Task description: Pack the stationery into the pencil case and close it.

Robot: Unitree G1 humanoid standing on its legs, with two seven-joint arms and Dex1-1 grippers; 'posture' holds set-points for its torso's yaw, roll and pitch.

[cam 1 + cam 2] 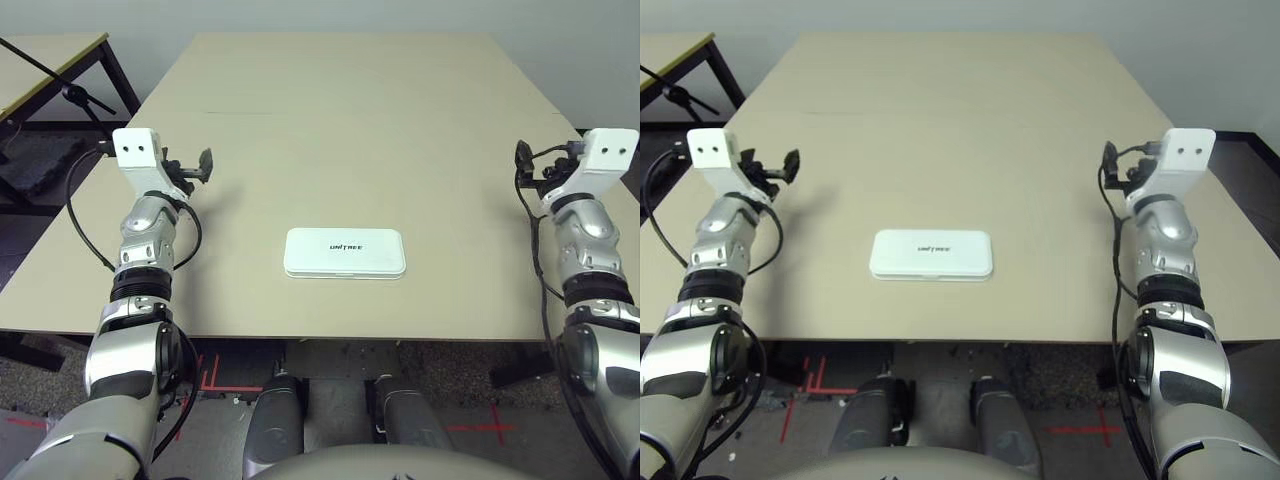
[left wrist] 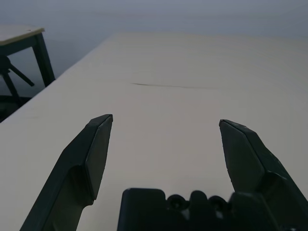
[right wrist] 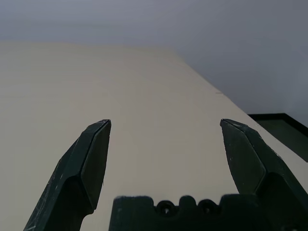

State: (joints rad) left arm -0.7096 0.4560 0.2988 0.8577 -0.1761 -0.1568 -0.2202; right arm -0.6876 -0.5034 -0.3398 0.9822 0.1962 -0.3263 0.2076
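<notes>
The table point(image 1: 350, 120) spreads out before me, and near the middle of its near edge lies the case point(image 1: 345, 253), flat, lid down, its long side roughly along that edge. It sits well apart from the left and right corners. The lid looks fully closed, its printed face up. I see no highlighter, marker or clip on the table; they may well be inside, but the closed lid hides that, so I cannot tell. As I judge it, the packing and closing are done and nothing is left but to keep my arms clear.

My left gripper point(image 2: 166, 118) is at the table's left side, beyond the case, its fingers spread wide, released, with nothing between them. My right gripper point(image 3: 165, 120) is over by the right side, just as wide apart, empty too. Neither touches the case.
</notes>
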